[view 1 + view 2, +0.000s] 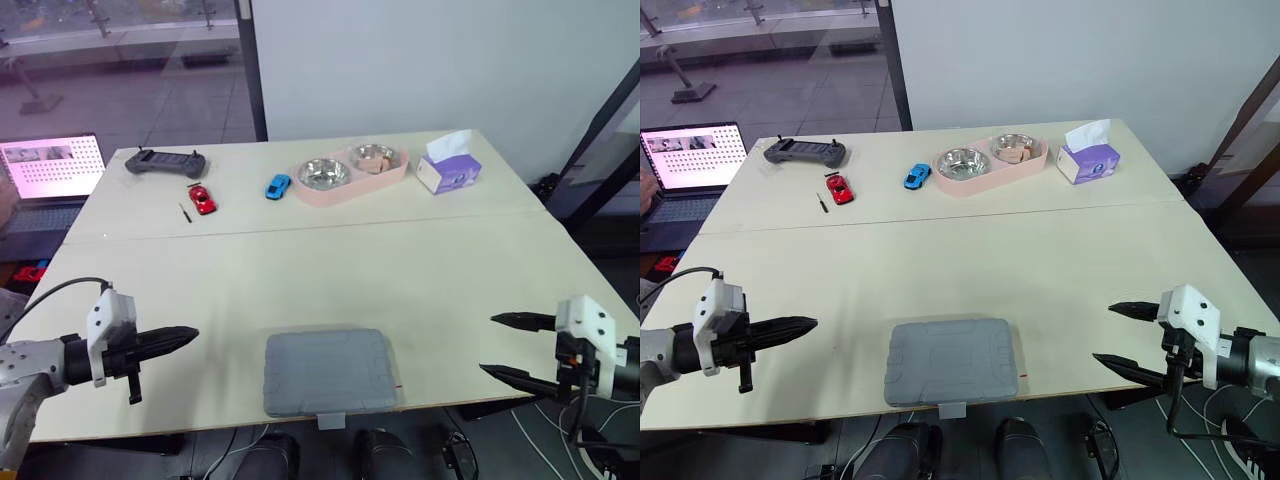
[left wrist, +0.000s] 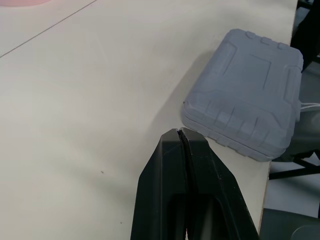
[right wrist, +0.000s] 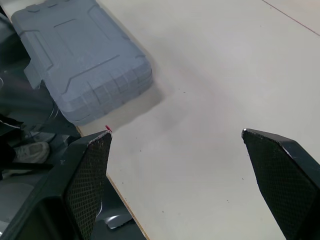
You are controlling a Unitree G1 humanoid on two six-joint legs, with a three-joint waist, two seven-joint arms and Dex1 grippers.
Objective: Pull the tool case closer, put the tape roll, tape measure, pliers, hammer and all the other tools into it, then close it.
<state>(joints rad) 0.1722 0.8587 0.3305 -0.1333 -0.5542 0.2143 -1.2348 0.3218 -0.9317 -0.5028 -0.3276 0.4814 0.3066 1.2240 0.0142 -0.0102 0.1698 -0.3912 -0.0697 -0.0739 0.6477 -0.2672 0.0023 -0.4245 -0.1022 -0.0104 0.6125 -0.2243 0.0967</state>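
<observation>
Left eye view gives us the pale wooden table (image 1: pixel 300 270) with a grey moulded plastic tool case (image 1: pixel 330 372) lying flat and shut at the middle of its near edge. The case's small latch tab (image 1: pixel 330 420) hangs over that edge.

Our left gripper (image 1: pixel 190 333) hovers well above the tabletop to the left of the case and points towards it. Its two black fingers are pressed together along their whole length, with nothing between them. The tip is near the case's left side but apart from it.

Our right gripper (image 1: pixel 490 345) hovers to the right of the case, also apart from it. Its fingers are spread wide and hold nothing.

On the far half of the table we see, from left to right:
- a black handheld controller (image 1: pixel 166 161)
- a red toy car (image 1: pixel 202 198) with a thin dark stick (image 1: pixel 186 212) just beside it, which we cannot identify
- a blue toy car (image 1: pixel 278 186)
- a pink tray holding two steel bowls (image 1: pixel 350 172)
- a purple tissue box (image 1: pixel 448 172)

Off the table's far left corner stands an open laptop (image 1: pixel 50 165) with a lit screen.
</observation>
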